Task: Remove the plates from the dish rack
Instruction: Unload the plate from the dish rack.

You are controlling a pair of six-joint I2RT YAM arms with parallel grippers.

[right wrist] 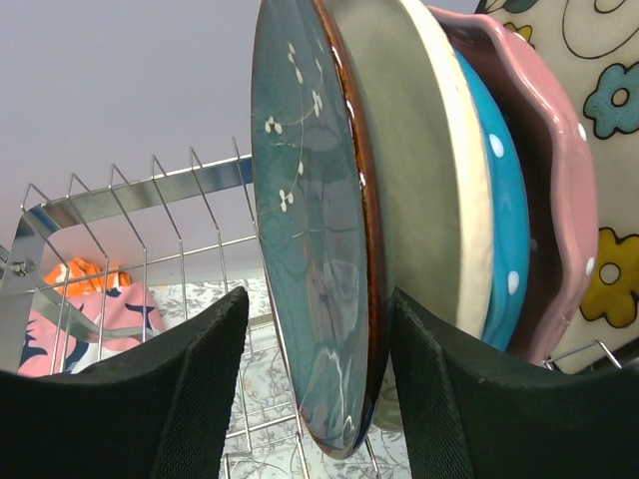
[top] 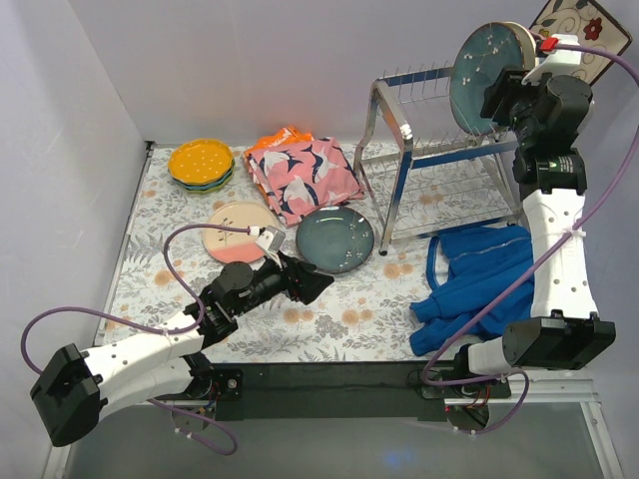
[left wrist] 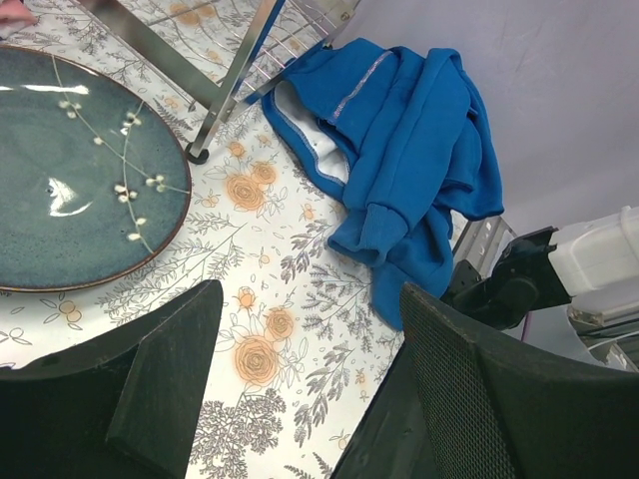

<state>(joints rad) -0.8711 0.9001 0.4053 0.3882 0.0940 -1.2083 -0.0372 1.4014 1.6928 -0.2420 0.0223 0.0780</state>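
Note:
The chrome dish rack stands at the back right. A dark teal plate stands upright in its top tier, and in the right wrist view it has cream, blue dotted and pink plates behind it. The square floral plate is hindmost. My right gripper is open, with one finger on each side of the teal plate's lower rim. My left gripper is open and empty, well above the table beside another teal plate, which lies flat.
A cream-pink plate and a stack of dotted plates with orange on top lie at the left. The pink bird-print cloth lies left of the rack. The blue garment lies in front of the rack.

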